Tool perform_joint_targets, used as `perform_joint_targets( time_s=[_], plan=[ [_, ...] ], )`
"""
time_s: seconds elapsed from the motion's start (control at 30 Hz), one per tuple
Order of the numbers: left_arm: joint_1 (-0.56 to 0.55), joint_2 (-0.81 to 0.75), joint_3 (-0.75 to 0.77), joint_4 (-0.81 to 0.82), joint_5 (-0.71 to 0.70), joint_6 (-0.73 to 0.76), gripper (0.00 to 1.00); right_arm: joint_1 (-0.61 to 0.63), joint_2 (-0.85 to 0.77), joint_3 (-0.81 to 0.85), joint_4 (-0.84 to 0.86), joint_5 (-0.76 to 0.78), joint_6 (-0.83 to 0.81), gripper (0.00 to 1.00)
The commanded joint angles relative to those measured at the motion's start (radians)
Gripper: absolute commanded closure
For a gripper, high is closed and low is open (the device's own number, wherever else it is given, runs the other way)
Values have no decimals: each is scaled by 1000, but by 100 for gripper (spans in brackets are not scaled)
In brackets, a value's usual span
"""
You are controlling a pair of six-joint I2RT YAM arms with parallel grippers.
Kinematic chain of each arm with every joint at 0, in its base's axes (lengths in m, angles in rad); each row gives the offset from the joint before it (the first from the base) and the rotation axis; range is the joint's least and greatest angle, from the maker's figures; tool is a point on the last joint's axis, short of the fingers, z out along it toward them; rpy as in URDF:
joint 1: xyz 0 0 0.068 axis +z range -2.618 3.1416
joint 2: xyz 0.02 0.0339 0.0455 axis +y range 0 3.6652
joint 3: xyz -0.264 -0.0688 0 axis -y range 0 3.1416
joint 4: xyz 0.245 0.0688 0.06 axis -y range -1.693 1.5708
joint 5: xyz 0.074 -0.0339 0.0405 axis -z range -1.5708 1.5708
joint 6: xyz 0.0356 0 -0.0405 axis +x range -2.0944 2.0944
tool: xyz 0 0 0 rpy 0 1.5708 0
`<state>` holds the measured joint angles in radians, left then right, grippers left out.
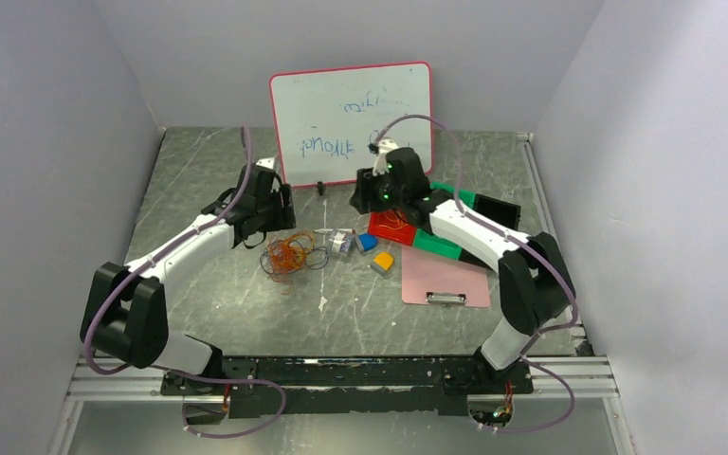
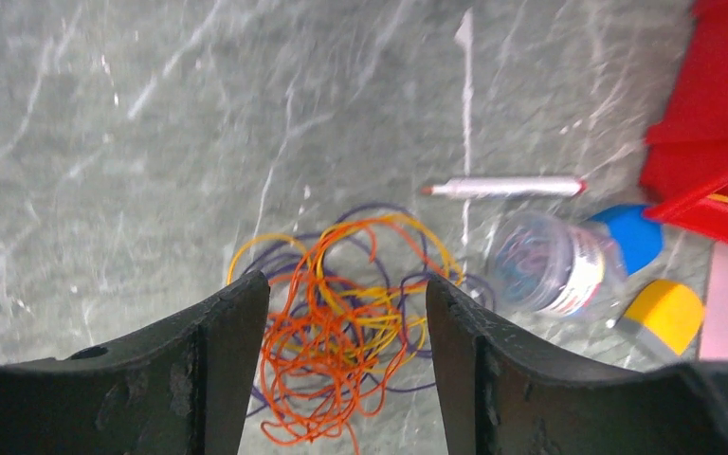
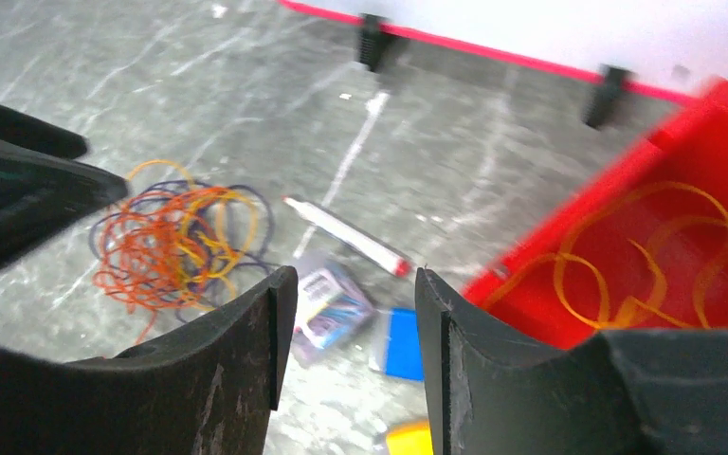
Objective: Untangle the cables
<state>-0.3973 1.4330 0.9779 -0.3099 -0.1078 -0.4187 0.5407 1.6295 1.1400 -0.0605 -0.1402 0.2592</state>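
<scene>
**A:** The cables [image 1: 289,254] lie in one loose heap on the grey table [image 1: 199,180], left of centre. Orange strands are bunched on top, with yellow loops and dark purple ones threaded through.

**B:** The left gripper [image 2: 341,284] is right over them, jaws spread wide and nothing pinched. From its wrist camera the orange mass shows in the gap between the fingers.

**A:** Is it touching?

**B:** No. The tips are well above the cables, and no strand is caught.

**A:** Just right of the heap there's a marker pen [image 2: 502,187]. Below it a small clear jar [image 2: 550,261] lies on its side, a blue block next to it on the side away from the cables, and a yellow block [image 2: 664,315] sits beside that.

**B:** Further right, the right gripper [image 3: 353,280] is held clear of the tangle, jaws apart and empty.

**A:** Next to it is a red bin [image 3: 531,251] with one yellow cable [image 3: 649,256] curled inside, apart from the heap.

**B:** A pink clipboard [image 1: 444,275] lies in front of the bin, and a whiteboard [image 1: 351,118] stands against the back wall.
</scene>
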Motion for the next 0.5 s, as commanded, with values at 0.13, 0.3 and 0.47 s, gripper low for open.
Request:
perform_joint_targets(
  time_s=[0.13,0.3,0.47],
  plan=[
    [2,-14,-85,-57,-39,-91,33,146,206,206,-21,-154,-60,49],
    [2,0,-133,-43,-44,-102,33,173,317,264,-7,-162,12,51],
    [2,30,-157,-21,-33,-108,34,177,384,288,20,-197,55,53]
  ],
)
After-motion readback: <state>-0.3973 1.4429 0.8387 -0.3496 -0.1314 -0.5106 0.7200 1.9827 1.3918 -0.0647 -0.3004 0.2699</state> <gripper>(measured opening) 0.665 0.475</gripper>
